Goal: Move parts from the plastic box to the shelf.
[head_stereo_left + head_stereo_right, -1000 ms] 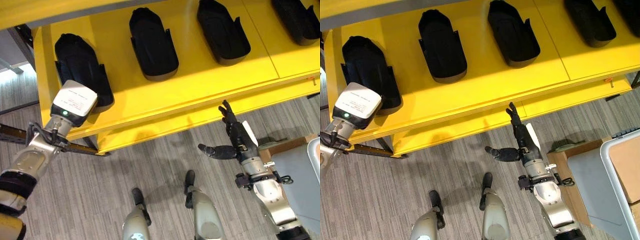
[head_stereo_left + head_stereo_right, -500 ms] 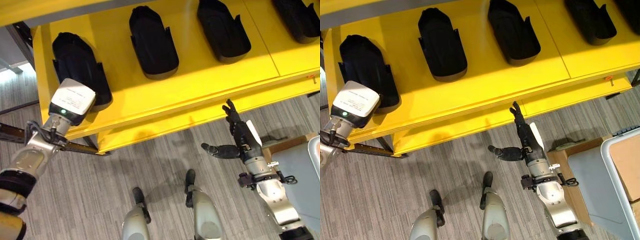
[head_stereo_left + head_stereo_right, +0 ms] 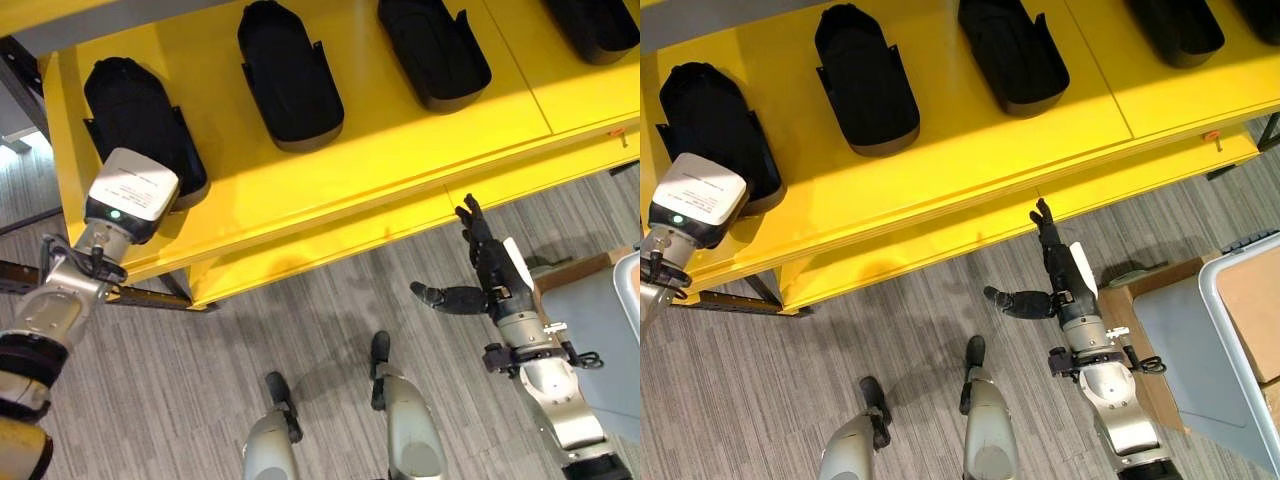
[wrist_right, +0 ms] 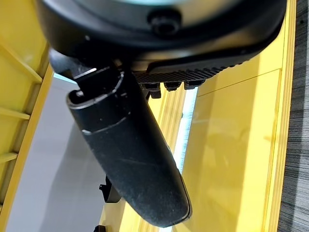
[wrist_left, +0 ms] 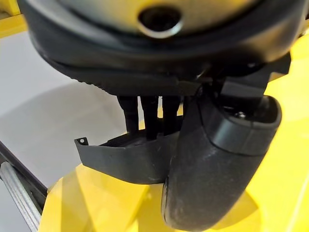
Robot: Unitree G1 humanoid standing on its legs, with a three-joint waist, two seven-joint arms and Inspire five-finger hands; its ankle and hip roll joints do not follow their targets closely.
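Parts, black and tub-shaped, lie in a row along your yellow shelf [image 3: 400,150]. Furthest left is the part [image 3: 135,115] your left hand [image 5: 212,159] is on: in the left wrist view its fingers [image 5: 150,113] reach down into the part's hollow with the thumb outside the wall, opening to let go of the rim, and the part rests on the shelf. The white block on that wrist carries a label too small to read. Next along sit a second part [image 3: 288,72], a third part [image 3: 433,50] and a fourth part [image 3: 592,22] at the edge. Your right hand [image 3: 487,275] hangs below the shelf front, fingers straight, thumb spread, holding nothing. A grey-rimmed box [image 3: 1230,345] sits far right; its contents cannot be made out.
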